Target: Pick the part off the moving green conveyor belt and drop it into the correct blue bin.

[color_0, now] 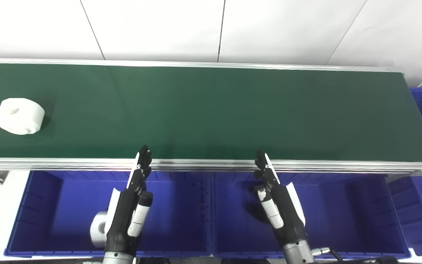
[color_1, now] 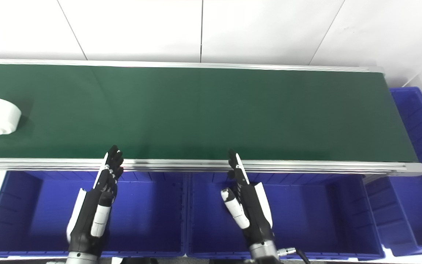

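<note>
Waiting, judged the step in hand: white ring-shaped plastic part [color_0: 19, 116] lying flat at far left of the green conveyor belt [color_0: 211, 110], well apart from both. Left robot hand [color_0: 130, 209] and right robot hand [color_0: 278, 205] empty, fingers straight and apart, poised over the blue plastic bins [color_0: 328, 216] by the belt's near rail. Best taken with the left once alongside, closing across the rim; another white part [color_0: 98, 228] already in the left bin

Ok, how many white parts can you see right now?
2. One white part lies on the green conveyor belt at its far left. A second sits in the left blue bin, partly hidden behind the left hand; more may be hidden.
</note>
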Tool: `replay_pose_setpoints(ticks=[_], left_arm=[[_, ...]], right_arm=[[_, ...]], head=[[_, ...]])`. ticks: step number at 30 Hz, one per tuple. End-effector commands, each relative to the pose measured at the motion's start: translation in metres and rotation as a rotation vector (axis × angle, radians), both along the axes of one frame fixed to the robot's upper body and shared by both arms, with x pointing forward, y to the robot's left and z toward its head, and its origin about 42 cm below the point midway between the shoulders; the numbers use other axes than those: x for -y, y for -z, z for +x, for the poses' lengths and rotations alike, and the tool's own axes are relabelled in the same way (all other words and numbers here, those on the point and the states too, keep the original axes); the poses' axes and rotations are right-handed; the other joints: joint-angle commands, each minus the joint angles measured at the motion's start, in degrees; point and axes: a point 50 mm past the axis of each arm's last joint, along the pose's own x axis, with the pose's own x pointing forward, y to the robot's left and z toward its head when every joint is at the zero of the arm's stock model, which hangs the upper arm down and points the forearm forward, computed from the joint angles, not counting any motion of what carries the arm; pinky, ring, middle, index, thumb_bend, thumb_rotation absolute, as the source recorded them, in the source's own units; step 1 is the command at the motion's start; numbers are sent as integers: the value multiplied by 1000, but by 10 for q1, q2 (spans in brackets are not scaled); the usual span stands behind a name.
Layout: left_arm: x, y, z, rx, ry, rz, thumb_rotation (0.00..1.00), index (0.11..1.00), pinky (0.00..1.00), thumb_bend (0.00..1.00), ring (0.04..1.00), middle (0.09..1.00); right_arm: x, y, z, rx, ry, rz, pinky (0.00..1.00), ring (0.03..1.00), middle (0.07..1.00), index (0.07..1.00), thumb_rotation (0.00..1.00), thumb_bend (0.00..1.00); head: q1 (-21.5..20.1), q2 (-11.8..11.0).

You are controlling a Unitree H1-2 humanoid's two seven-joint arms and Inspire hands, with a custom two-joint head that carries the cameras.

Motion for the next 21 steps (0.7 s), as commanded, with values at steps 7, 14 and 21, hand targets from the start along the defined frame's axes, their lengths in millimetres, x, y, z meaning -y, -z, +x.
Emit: replay_pose_setpoints(ticks=[7,14,21], left_arm=[[4,-2,4,41,2,4,971,1000,1000,715,1000,1000],[5,1,6,38,3,18,979,1000,1000,732,1000,1000],[5,6,6,40,11,25,975,1000,1000,737,1000,1000]], right_arm=[[0,-6,4,77,-13,9,1000,1000,1000,994,971,800],[0,-3,5,73,-19,15,1000,998,1000,992,960,793],[0,0,3,62,-26,29,1000,996,1000,995,941,793]], head=[[3,-2],[8,-7],[17,-16]])
